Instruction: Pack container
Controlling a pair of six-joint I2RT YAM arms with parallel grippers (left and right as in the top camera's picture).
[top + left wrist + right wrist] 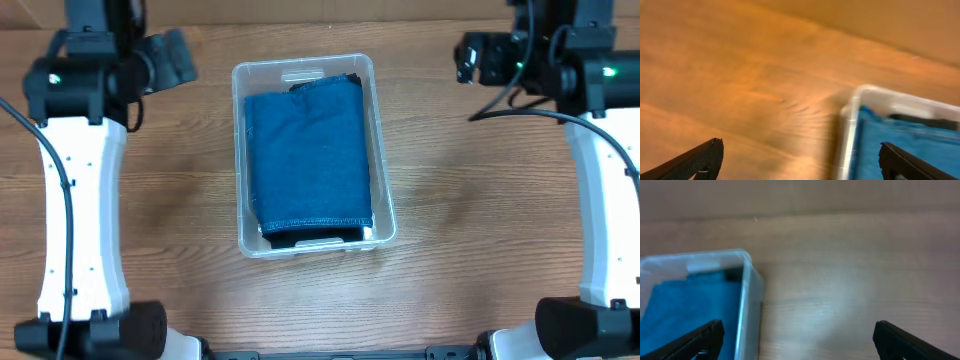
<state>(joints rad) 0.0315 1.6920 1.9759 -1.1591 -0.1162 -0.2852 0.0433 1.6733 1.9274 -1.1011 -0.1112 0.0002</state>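
The left gripper (pixel 800 150) hangs with its fingers spread wide and nothing between them, above bare wood just beside a far corner of the container (pixel 378 150). The right gripper (pixel 797 330) is spread wide and empty too, further out from the opposite far corner. Neither touches the bin.

The clear plastic container stands at the middle of the table (pixel 480 200), between the two arms, its long sides running away from the robot. A folded blue denim cloth (pixel 308 160) fills most of it and lies flat, with a dark layer (pixel 310 238) showing from under its near edge.

The bin looks light and thin-walled, likely to flex and slide on the wood. Its rolled rim at the short ends seems the surest hold, since the smooth walls would slip. The cloth is soft and would sag if lifted, so a pinch at the stitched hem or a folded edge looks best.
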